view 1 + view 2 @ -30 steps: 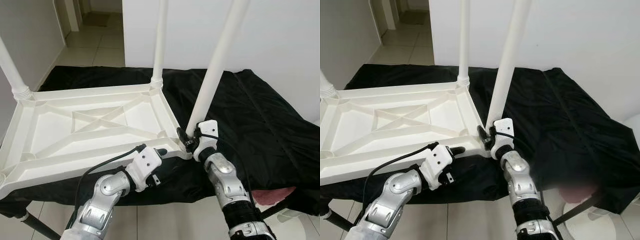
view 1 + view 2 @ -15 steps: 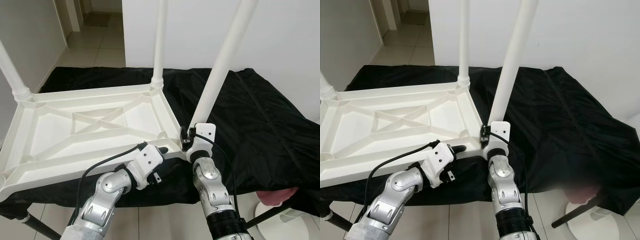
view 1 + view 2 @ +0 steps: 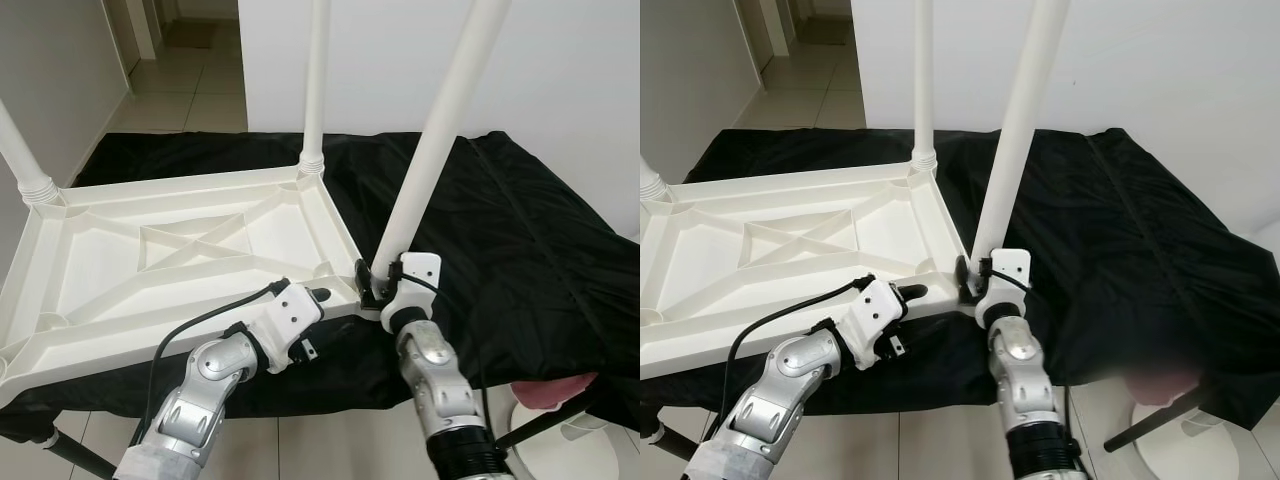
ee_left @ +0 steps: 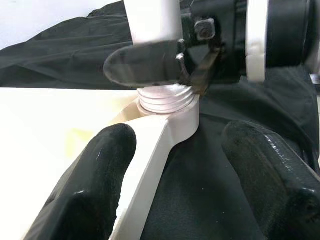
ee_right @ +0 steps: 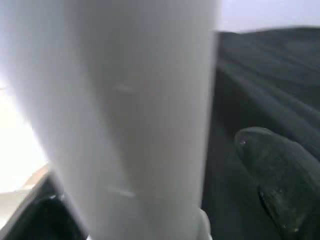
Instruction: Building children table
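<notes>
On the black-draped bench (image 3: 520, 240), one upturned white plastic tabletop (image 3: 180, 250) carries three white tubular legs; right claw (image 3: 372, 285) sits open around the near-corner leg (image 3: 430, 160), left claw (image 4: 170, 175) gapes wide.

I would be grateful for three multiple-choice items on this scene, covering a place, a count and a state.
1. Where is the right hand?
A. at the base of the near leg
B. on the floor
C. on the far leg

2. How many legs stand on the tabletop?
A. one
B. three
C. five

3. How does the tabletop lie?
A. on its edge
B. underside up on the black cloth
C. top side up

Key: 1 A, its fingers flank the leg just above the corner socket; 2 B, three white legs rise from three corners; 3 B, the ribbed underside faces up.
</notes>
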`<state>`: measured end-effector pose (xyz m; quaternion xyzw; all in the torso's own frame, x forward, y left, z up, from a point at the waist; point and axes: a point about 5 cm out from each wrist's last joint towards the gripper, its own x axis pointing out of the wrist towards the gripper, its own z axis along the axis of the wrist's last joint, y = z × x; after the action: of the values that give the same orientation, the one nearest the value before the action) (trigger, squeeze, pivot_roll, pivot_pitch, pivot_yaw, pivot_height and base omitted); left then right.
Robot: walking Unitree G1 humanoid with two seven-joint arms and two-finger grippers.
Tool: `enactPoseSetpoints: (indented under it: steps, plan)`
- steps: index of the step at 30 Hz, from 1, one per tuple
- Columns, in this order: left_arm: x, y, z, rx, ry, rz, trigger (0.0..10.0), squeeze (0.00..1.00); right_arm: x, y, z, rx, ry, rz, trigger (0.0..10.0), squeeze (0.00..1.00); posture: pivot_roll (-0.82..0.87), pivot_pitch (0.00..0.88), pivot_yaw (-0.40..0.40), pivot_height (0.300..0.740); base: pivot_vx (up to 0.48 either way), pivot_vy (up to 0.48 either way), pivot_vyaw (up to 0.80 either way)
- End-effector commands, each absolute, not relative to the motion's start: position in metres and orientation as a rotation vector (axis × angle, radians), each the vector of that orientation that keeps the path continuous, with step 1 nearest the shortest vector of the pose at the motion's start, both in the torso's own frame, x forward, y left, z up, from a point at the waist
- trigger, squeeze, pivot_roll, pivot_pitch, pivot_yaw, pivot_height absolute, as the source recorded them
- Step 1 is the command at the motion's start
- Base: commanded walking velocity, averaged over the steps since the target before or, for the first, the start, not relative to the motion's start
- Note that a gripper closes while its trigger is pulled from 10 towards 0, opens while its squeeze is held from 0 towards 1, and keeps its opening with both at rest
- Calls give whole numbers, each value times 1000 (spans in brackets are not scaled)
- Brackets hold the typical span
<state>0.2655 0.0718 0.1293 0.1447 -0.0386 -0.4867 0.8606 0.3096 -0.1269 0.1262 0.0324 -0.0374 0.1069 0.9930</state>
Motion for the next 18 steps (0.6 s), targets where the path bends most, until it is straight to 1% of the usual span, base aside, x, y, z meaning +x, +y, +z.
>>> enactPoseSetpoints:
  steps: [1,2,4,5,6,7,10,12,15,16,17,18]
  plan:
    - [267,72,128,304,-82,-960,10000,0,307,-132,129,50,-101,360,10000,0,19,0,-19,740,0,0,0]
    - [267,72,128,304,-82,-960,10000,0,307,-132,129,50,-101,360,10000,0,19,0,-19,740,0,0,0]
    - [266,71,128,301,-82,-964,10000,0,309,-138,132,11,-102,485,10000,0,19,0,-19,740,0,0,0]
    - [266,71,127,300,-82,-966,10000,0,310,-141,132,-2,-97,528,10000,0,19,0,-19,740,0,0,0]
    - [266,71,127,300,-82,-966,10000,0,310,-141,132,-2,-97,528,10000,0,19,0,-19,740,0,0,0]
    - [266,70,127,298,-81,-969,10000,0,314,-144,134,-36,-99,588,10000,0,10,0,-11,740,0,0,0]
    - [266,70,127,298,-81,-969,10000,0,314,-144,134,-36,-99,588,10000,0,10,0,-11,740,0,0,0]
    - [267,70,128,299,-84,-971,10000,0,323,-145,137,-57,-79,680,10000,0,10,0,-9,740,0,0,0]
    - [268,69,129,305,-86,-971,10000,0,325,-144,137,-68,-70,717,10000,0,15,0,-10,740,0,0,0]
    - [268,69,129,310,-87,-970,10000,0,327,-144,136,-89,-54,739,9686,0,15,0,-10,740,0,0,0]
    - [268,69,129,310,-87,-970,10000,0,327,-144,136,-89,-54,739,9686,0,15,0,-10,740,0,0,0]
    - [269,70,129,312,-88,-969,10000,0,328,-143,134,-100,-41,761,4980,0,20,0,-12,740,0,0,0]
